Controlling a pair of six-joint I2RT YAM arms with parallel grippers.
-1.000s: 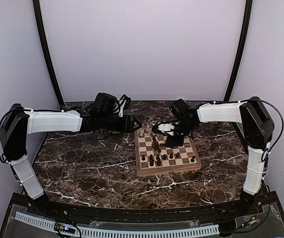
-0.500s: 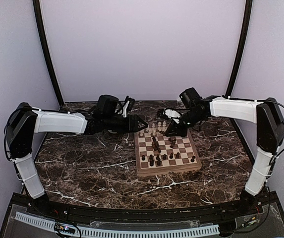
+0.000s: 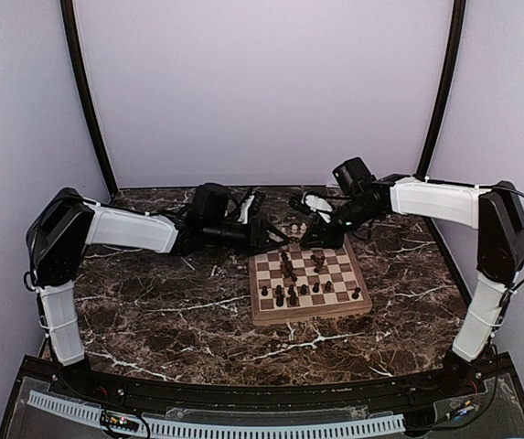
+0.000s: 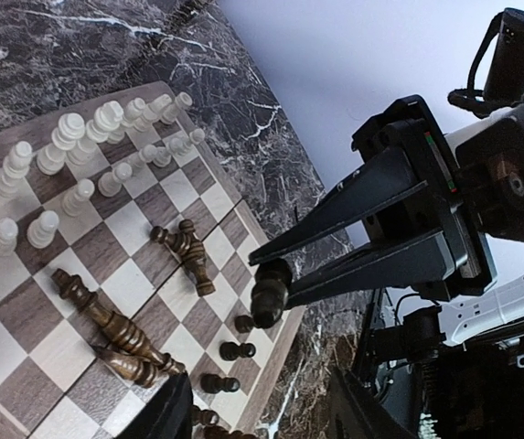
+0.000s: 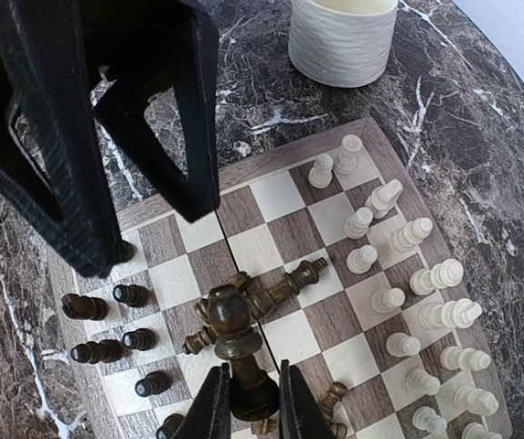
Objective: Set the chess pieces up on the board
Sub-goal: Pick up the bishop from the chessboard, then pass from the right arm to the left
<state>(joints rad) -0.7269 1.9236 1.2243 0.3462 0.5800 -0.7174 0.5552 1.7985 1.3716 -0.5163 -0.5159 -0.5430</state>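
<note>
The right gripper (image 5: 251,384) is clamped on a dark chess piece (image 5: 234,331), holding it sideways above the chessboard (image 3: 312,315). The board sits right of centre on the marble table (image 3: 152,302). The left gripper (image 4: 260,398) hangs near the board's far left corner with its fingers spread and empty. Two rows of cream pieces (image 4: 60,142) stand along the far edge. Several dark pieces (image 4: 120,334) lie toppled mid-board.

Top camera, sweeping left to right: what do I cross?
Left arm's white link, left end effector, right end effector gripping a dark chess piece, right arm's white link. The board overlaps both end effectors, so it's unplaced.
</note>
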